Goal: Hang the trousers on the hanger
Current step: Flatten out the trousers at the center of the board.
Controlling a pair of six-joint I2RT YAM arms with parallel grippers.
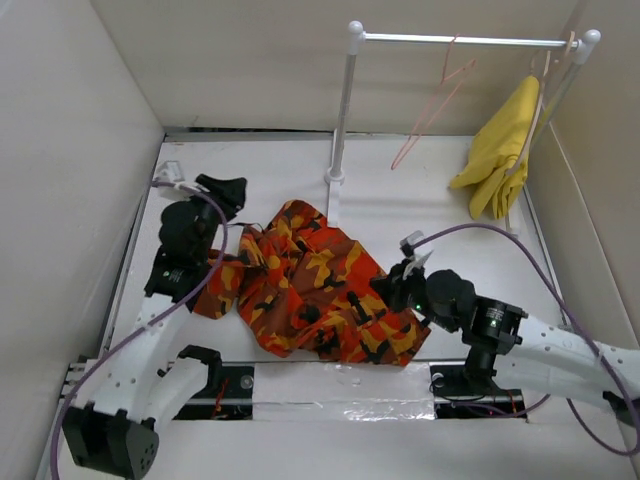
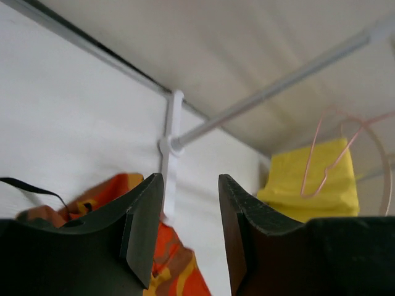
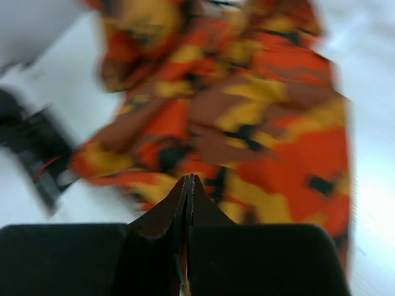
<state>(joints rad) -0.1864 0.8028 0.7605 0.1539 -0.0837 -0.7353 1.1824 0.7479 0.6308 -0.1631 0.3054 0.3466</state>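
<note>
The camouflage trousers (image 1: 310, 285) lie crumpled in a heap on the white table, between the two arms. The pink wire hanger (image 1: 435, 100) hangs bare on the rail at the back right. My left gripper (image 1: 232, 192) is off the heap's upper left edge. In the left wrist view it (image 2: 190, 185) is open with nothing between its fingers, trousers fabric (image 2: 176, 259) below it and the hanger (image 2: 321, 160) far off. My right gripper (image 1: 385, 288) is at the heap's right edge. The right wrist view shows it (image 3: 188, 179) shut over the blurred trousers (image 3: 247, 123).
A white garment rack stands at the back, with its upright pole (image 1: 340, 120) and top rail (image 1: 460, 40). A yellow garment (image 1: 500, 150) hangs on a pale hanger at the rail's right end. Beige walls close in the table on three sides.
</note>
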